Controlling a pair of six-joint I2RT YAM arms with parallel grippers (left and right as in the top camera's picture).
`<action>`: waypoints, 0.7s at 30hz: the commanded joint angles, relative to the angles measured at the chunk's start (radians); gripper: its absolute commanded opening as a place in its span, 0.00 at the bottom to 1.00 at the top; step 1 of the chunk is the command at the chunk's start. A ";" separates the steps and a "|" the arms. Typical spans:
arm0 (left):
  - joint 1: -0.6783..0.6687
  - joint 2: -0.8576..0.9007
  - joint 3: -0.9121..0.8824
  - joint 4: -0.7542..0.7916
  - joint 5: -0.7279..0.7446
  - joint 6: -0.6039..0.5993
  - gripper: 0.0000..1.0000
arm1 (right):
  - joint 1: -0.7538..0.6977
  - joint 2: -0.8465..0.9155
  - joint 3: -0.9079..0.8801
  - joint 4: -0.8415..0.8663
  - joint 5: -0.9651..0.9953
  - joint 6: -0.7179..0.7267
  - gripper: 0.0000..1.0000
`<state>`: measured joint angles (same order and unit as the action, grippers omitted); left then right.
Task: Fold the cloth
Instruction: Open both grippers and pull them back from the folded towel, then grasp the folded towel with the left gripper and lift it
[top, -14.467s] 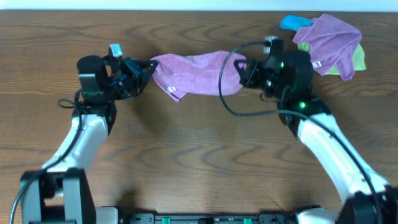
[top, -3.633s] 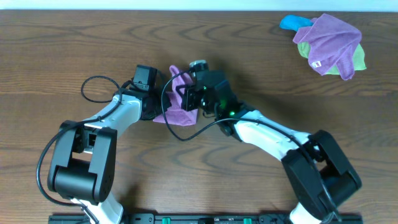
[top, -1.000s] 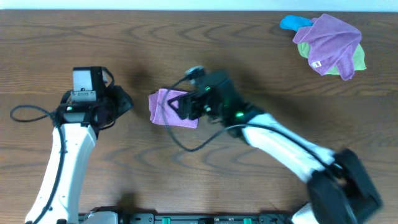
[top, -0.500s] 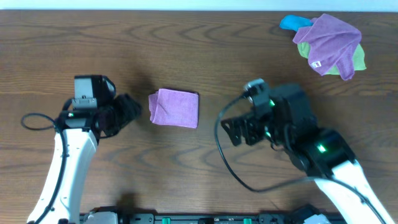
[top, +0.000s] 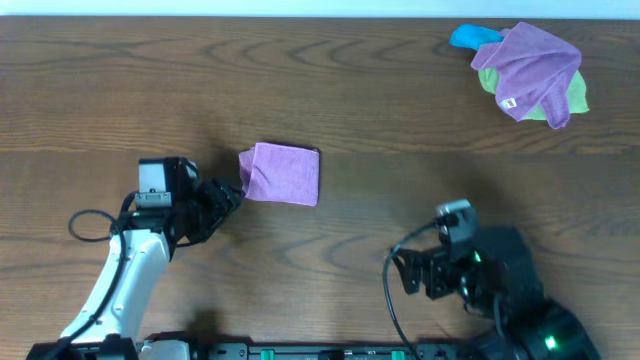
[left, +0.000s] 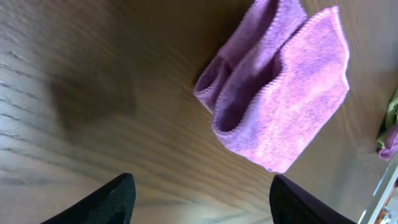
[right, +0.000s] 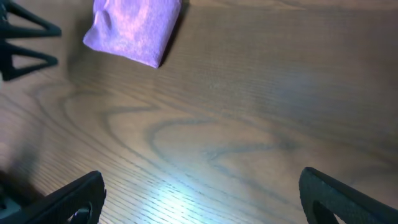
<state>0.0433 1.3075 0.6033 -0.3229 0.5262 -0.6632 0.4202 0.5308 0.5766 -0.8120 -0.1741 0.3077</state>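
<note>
The cloth (top: 282, 174) is purple and lies folded into a small flat rectangle on the wooden table (top: 330, 120), left of centre. In the left wrist view the cloth (left: 280, 87) shows its layered edges, ahead of my left gripper (left: 202, 186) and apart from it. My left gripper (top: 228, 196) stands open just left of the cloth's near corner, nothing between its fingers (left: 109, 202). My right gripper (top: 398, 272) is open and empty near the front right, far from the cloth (right: 134, 28). Bare wood lies between its fingers (right: 78, 199).
A heap of purple, green and blue cloths (top: 525, 65) lies at the far right corner of the table. The left gripper's fingertips (right: 25, 40) show at the left edge of the right wrist view.
My right gripper let go of the folded cloth and drew back to the front right. My left arm shifted nearer the front, its jaws spreading wider. The cloth now lies folded on the table.
</note>
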 joint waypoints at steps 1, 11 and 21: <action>-0.005 0.019 -0.027 0.031 0.018 -0.033 0.72 | -0.008 -0.089 -0.043 -0.013 0.029 0.087 0.99; -0.050 0.152 -0.035 0.203 0.037 -0.076 0.84 | -0.008 -0.140 -0.058 -0.046 0.040 0.122 0.99; -0.056 0.232 -0.035 0.330 0.043 -0.124 0.97 | -0.008 -0.140 -0.058 -0.046 0.040 0.122 0.99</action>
<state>-0.0044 1.5063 0.5732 -0.0021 0.5728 -0.7715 0.4187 0.3973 0.5220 -0.8555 -0.1444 0.4141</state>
